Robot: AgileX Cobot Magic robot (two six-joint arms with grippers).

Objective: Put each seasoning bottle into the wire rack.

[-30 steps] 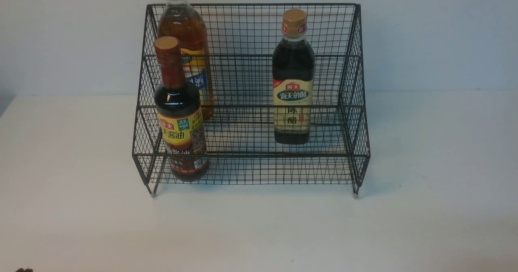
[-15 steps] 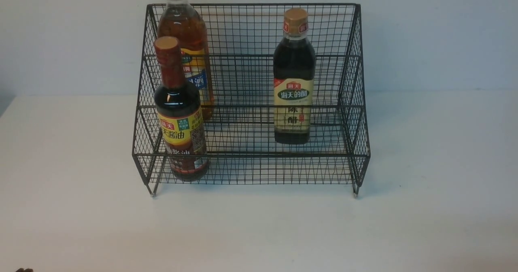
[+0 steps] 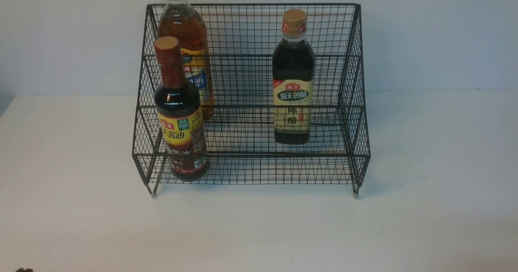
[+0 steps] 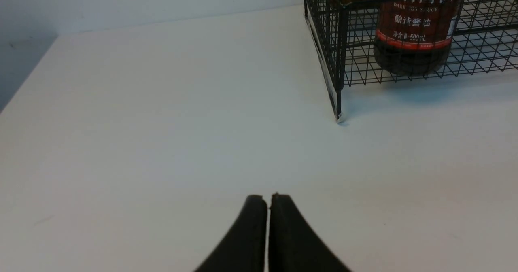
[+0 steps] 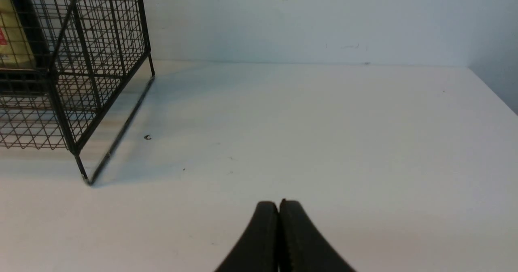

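The black wire rack (image 3: 251,171) stands at the middle back of the white table. All three seasoning bottles stand upright in it. The amber bottle (image 3: 184,33) is on the upper tier at the left. The dark red-necked round bottle (image 3: 178,110) is on the lower tier at the left; its base also shows in the left wrist view (image 4: 412,29). The dark squarish bottle (image 3: 293,81) is right of the middle. My left gripper (image 4: 268,199) is shut and empty over bare table, short of the rack's left front leg (image 4: 338,116). My right gripper (image 5: 278,205) is shut and empty, right of the rack (image 5: 73,81).
The white table (image 3: 259,231) meets a pale wall behind the rack. Its left edge shows in the left wrist view (image 4: 24,90) and its right edge in the right wrist view (image 5: 493,90). A small dark speck (image 5: 147,137) lies near the rack's right side.
The dark squarish bottle wobbled slightly right half a second ago and is back where it stood. Nothing else has moved.
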